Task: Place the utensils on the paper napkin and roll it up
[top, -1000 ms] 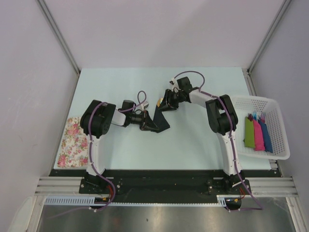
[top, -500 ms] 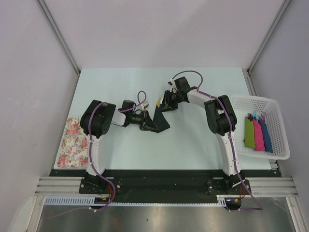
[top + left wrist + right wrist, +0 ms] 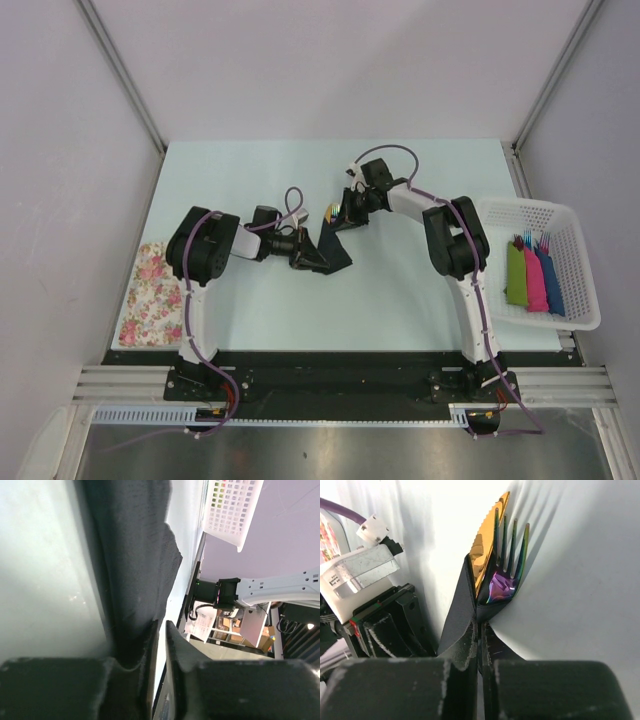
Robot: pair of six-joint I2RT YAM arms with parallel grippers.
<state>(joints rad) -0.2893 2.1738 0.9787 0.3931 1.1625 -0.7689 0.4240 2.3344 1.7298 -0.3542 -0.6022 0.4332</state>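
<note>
The black paper napkin [image 3: 328, 248] lies folded at mid-table, wrapped around the utensils. A gold knife [image 3: 483, 555] and an iridescent fork [image 3: 506, 580] stick out of its far end, their tips [image 3: 330, 211] just visible from above. My right gripper [image 3: 481, 626] [image 3: 342, 218] is shut on the napkin's edge [image 3: 465, 610] just behind the fork. My left gripper [image 3: 161, 626] [image 3: 300, 260] is at the napkin's near left corner. Its jaws stand a thin slit apart with nothing in the slit. The napkin [image 3: 135, 555] lies against the outer side of one finger [image 3: 150, 645].
A white basket [image 3: 560, 215] at the right table edge holds green, pink and blue bundles [image 3: 533, 275] with fork tips showing. A floral cloth [image 3: 152, 292] lies at the near left. Grey walls enclose the table on three sides.
The right gripper has shut on the napkin's edge at the utensils' end. The left arm and the napkin have hardly moved.
</note>
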